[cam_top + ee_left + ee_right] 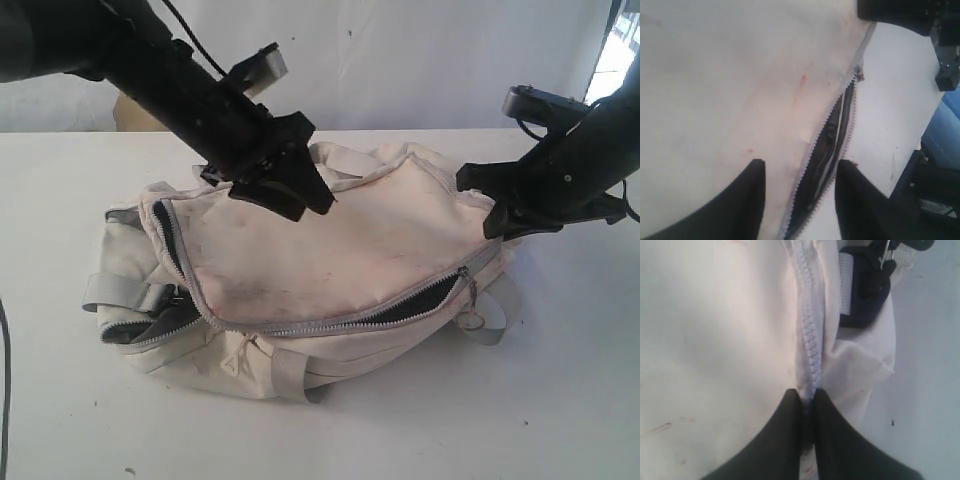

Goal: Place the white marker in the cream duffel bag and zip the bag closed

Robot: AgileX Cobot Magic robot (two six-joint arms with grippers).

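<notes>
Exterior view: cream duffel bag point(330, 240) lies mid-frame on the table point(560, 400), zipper point(330, 322) gaping along the flap's lower edge, slider point(464, 284) parked at lower right; left gripper point(305, 203) hovers over the flap at upper centre, jaws partly apart, holding nothing; right gripper point(500, 215) at the right of the frame, clamped tight on bag fabric at the zipper end. Location of white marker: can't confirm; a pale slim strip point(838, 131) inside the dark gap in the left wrist view is probably it, so likely inside the bag. Risks: left jaws straddle the gap, not the slider, so closing here would grip only air and miss the pull; if the right pinch slips, the bag drags instead of zipping; a marker lying near the teeth could jam the slider. Only the left wrist view looks into the opening; only the right wrist view shows the pinch sitting on the zipper tape; exterior shows neither.
</notes>
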